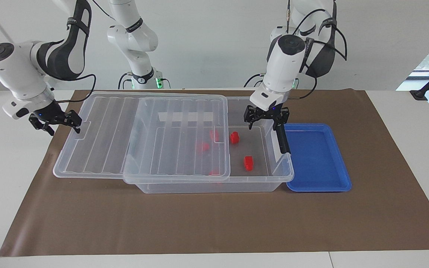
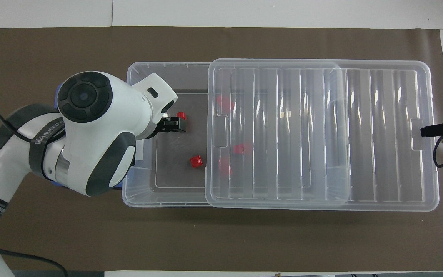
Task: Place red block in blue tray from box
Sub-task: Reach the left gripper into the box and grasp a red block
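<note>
Lying on the floor of the box [image 1: 279, 175], in the open part not covered by the lid [image 1: 143, 137], are two red blocks. One red block [image 1: 234, 137] sits just under and a bit toward the lid from the left gripper [image 1: 266, 118]. The other block [image 1: 248, 163] lies nearer the robots. I cannot tell which way the first block's long side points. Three more red shapes show dimly under the lid, so five in all.

The left gripper hangs over the open end of the box, fingers spread apart, holding nothing. It is much the nearer hand, so I think it should go down a little toward the lid.

One blue tray [image 1: 317, 158] lies beside the box, at the left arm's end.

The right gripper [image 1: 60, 121] waits by the slid-off lid's end; I cannot tell its fingers.
</note>
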Robot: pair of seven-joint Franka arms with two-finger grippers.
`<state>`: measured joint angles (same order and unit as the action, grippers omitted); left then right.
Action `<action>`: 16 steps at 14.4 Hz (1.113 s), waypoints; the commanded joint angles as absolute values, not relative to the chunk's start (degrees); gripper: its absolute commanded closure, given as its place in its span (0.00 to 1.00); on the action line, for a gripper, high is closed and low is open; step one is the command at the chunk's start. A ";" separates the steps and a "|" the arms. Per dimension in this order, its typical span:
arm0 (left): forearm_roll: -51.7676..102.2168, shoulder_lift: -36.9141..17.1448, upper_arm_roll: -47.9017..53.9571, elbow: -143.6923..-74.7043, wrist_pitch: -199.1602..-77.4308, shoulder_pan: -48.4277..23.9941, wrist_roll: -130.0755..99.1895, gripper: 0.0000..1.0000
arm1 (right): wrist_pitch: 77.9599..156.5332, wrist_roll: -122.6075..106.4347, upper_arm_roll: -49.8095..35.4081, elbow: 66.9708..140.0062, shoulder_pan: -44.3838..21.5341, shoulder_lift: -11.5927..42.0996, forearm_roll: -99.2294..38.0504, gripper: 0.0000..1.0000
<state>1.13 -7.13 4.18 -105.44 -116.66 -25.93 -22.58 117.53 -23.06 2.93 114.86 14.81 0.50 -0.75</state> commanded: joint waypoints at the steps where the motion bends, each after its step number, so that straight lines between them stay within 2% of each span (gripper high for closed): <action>1: 0.97 -9.66 3.34 -107.22 -121.63 -26.72 -23.47 0.03 | 117.08 -24.61 2.64 113.12 15.12 1.40 0.18 0.00; 6: -1.05 -13.70 3.25 -109.87 -129.98 -27.16 -26.88 0.05 | 112.51 -24.26 2.64 108.56 14.59 2.55 0.18 0.00; 10: -4.66 -17.75 3.34 -109.86 -132.88 -28.04 -28.64 0.05 | 103.20 -19.36 2.29 99.60 11.88 3.78 0.44 0.00; 12: -4.75 -20.11 3.25 -109.69 -136.47 -28.12 -30.23 0.05 | 99.95 -14.79 2.11 97.91 8.98 2.73 0.97 0.00; 15: -4.75 -20.92 3.34 -109.95 -138.25 -28.13 -30.24 0.05 | 95.55 -8.46 1.32 98.00 6.25 -2.10 0.09 0.00; 16: -4.75 -20.92 3.34 -109.95 -138.95 -28.04 -30.23 0.11 | 94.23 -6.96 1.23 98.17 5.54 -3.15 -0.09 0.00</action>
<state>-3.32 -21.25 4.05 -109.39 -137.05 -27.30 -28.77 96.70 -9.93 1.82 97.55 5.98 -0.34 -0.45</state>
